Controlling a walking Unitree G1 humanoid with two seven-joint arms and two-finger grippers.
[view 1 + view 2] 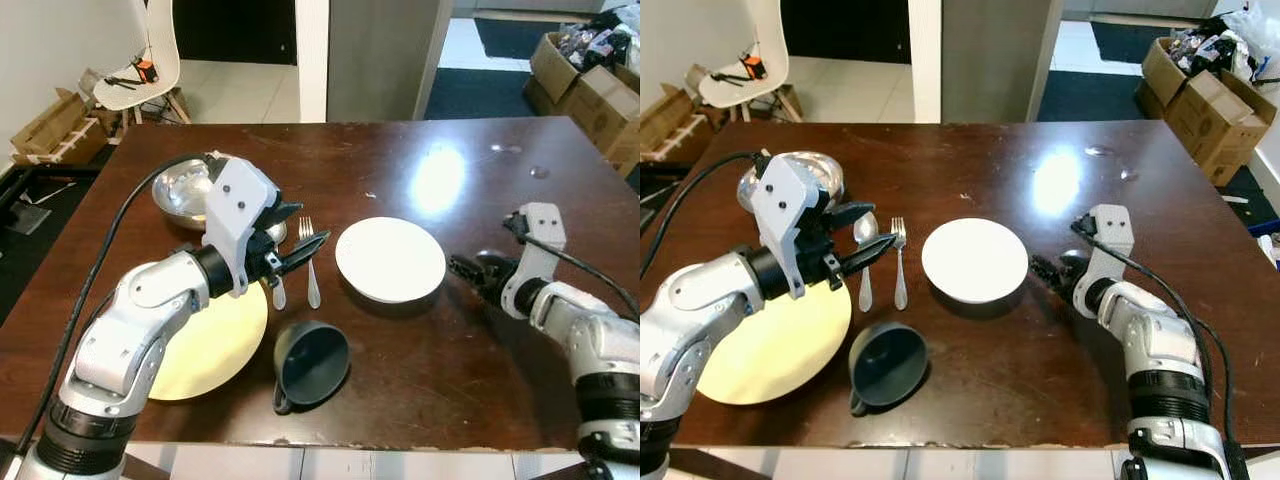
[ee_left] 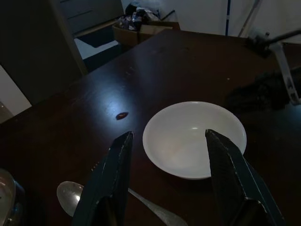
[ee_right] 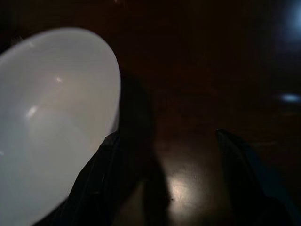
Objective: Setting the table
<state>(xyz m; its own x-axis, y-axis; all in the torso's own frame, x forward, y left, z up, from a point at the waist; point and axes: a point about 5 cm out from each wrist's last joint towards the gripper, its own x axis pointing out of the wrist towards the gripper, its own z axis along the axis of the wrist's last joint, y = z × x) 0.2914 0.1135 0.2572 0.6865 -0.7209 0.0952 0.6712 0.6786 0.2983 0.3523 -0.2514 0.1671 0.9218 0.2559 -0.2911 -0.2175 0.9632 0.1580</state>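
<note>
On the dark wooden table [image 1: 420,150] a white bowl [image 1: 390,258] sits in the middle. Left of it lie a fork [image 1: 310,262] and a spoon [image 1: 864,240] side by side. A yellow plate [image 1: 215,345] and a dark cup [image 1: 312,357] rest nearer the front edge. My left gripper [image 1: 305,228] hovers open just above the spoon and fork, pointing toward the bowl [image 2: 194,139]. My right gripper [image 1: 458,266] is low over the table just right of the bowl [image 3: 51,117], open, with nothing between its fingers [image 3: 101,183].
A metal bowl [image 1: 183,190] stands behind my left arm. Beyond the table are a white chair [image 1: 140,60] at the back left, cardboard boxes [image 1: 590,80] at the back right and more boxes [image 1: 50,130] on the left floor.
</note>
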